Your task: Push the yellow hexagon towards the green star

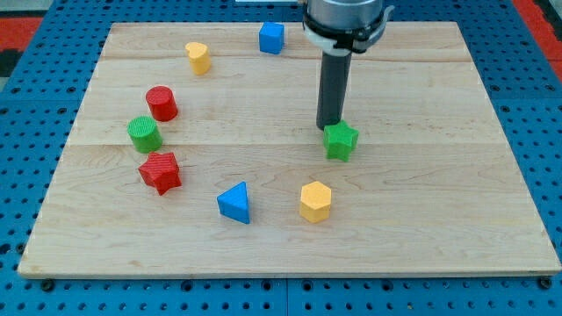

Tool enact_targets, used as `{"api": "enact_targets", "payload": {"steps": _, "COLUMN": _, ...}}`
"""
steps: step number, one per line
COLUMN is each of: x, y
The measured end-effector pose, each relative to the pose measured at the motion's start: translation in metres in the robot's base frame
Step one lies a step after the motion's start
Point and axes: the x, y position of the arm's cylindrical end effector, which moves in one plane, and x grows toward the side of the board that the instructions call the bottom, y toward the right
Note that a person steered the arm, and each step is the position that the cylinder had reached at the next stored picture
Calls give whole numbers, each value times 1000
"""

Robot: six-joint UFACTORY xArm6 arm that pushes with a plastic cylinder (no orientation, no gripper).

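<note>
Yellow hexagon (315,202) sits near the board's bottom edge, slightly right of centre. Green star (341,140) lies just above it, mid-board. My tip (329,127) is a bare rod with no jaws, holding nothing; it rests at the star's upper-left side, seemingly touching, well apart from the hexagon. Blue triangle (235,203) left of the hexagon. Red star (161,171), green cylinder (143,134), red cylinder (162,103) toward the left edge. Second yellow block (198,58) and blue cube (271,38) near the top edge.

Arm enters from view's top, dark rod straight down, upright. My tip (329,128) at rod's bottom end, seemingly touching the surface.
</note>
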Motion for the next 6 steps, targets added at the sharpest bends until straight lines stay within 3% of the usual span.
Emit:
{"api": "enact_targets", "payload": {"steps": 1, "x": 50, "y": 14}}
{"api": "enact_targets", "payload": {"steps": 3, "x": 110, "y": 93}}
{"api": "enact_targets", "payload": {"steps": 4, "x": 81, "y": 90}}
{"api": "enact_targets", "payload": {"steps": 5, "x": 44, "y": 18}}
{"api": "enact_targets", "payload": {"steps": 6, "x": 67, "y": -51}}
